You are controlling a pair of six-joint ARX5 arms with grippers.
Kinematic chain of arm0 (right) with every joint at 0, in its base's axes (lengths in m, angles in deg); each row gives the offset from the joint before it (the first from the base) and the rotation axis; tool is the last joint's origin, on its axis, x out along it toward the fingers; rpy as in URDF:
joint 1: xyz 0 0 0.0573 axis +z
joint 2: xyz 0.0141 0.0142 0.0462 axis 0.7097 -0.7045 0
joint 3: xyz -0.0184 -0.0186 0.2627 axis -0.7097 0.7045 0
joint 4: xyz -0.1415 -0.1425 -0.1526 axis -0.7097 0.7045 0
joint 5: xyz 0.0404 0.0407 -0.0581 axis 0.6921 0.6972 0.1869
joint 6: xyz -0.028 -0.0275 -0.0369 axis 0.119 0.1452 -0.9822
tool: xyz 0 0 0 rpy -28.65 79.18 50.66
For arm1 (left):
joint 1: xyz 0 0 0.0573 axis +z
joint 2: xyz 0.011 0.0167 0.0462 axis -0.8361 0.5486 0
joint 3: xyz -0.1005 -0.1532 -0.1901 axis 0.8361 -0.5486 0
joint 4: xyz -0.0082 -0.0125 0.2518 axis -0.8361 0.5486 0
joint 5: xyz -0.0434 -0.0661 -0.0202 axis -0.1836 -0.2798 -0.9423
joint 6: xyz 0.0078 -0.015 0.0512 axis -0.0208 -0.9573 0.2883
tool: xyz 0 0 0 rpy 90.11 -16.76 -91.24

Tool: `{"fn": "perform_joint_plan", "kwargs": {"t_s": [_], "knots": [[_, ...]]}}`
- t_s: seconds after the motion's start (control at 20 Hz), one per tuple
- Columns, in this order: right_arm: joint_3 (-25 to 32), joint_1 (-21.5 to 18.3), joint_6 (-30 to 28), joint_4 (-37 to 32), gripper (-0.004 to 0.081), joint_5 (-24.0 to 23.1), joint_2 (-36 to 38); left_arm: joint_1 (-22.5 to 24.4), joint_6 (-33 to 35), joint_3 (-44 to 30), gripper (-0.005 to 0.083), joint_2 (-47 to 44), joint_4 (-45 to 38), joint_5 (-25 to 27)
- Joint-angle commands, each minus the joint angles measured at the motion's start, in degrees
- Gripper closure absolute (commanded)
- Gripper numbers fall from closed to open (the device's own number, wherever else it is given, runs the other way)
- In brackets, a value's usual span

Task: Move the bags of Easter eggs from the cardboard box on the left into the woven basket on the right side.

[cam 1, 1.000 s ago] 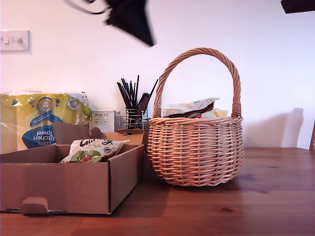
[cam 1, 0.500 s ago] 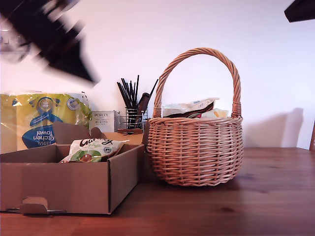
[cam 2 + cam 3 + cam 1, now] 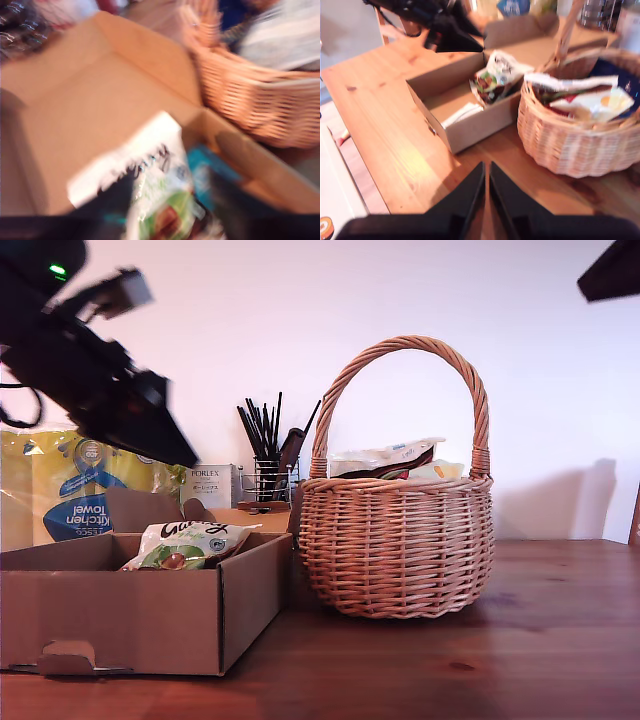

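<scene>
First hand [image 3: 170,210]: fingers apart, empty, above the cream-white bag [image 3: 185,543] in the cardboard box [image 3: 150,615].
Second hand [image 3: 486,192]: fingers nearly together, empty, above the counter [image 3: 385,125].
Woven basket [image 3: 397,545]: holds several bags, on the exterior view's right.

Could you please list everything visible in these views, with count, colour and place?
cardboard box: one, brown, exterior view's left, on the table.
bags of Easter eggs: count unclear, cream-white and green one in the box, several more in the basket.
woven basket: one, tan, beside the box.
kitchen towel pack: one, yellow and blue, behind the box.
Porlex box: one, white, at the back.
utensil holder: one, silver wire.
table: one, brown wood.
my first gripper: black, over the box.
my second gripper: black, above the table.
</scene>
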Motion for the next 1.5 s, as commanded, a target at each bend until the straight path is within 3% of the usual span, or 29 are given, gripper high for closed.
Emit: {"fn": "perform_joint_plan", "kwargs": {"t_s": [0.0, 0.35, 0.6, 1.1, 1.15, 1.3, 1.4, 1.45], "knots": [[-0.31, 0.2, -0.17, -0.37, 0.0782, 0.0, 0.09, -1.33, 1.77, 0.0, 0.002, 2.23, -2.1, 1.46], [-0.31, 0.2, -0.17, -0.37, 0.0782, 0.0, -0.26, -6.14, 2.34, 0.0, 0.0006, 11.98, -8.92, 18.36], [-0.31, 0.2, -0.17, -0.35, 0.0782, 0.0, -0.26, -7.87, -0.24, 0.04, 0.0006, 16.11, -14.91, 27.58], [-0.31, 0.2, -0.17, -0.39, 0.0782, 0.02, -0.26, -6.23, -7.15, 0.07, 0.0027, 19.41, -13.18, 30.01], [-0.31, 0.2, -0.17, -0.42, 0.0782, 0.02, -0.24, -6.1, -8.83, 0.07, 0.0077, 19.41, -13.09, 29.92], [-0.31, 0.2, -0.17, -0.39, 0.0782, 0.0, -0.24, -6.12, -9.51, 0.07, 0.0426, 19.41, -12.09, 29.16], [-0.31, 0.2, -0.17, -0.42, 0.0782, 0.0, -0.24, -6.14, -9.46, 0.07, 0.0539, 19.41, -12.0, 28.3], [-0.31, 0.2, -0.17, -0.42, 0.0782, 0.0, -0.26, -6.14, -9.46, 0.07, 0.0549, 19.39, -12.02, 27.91]]}}
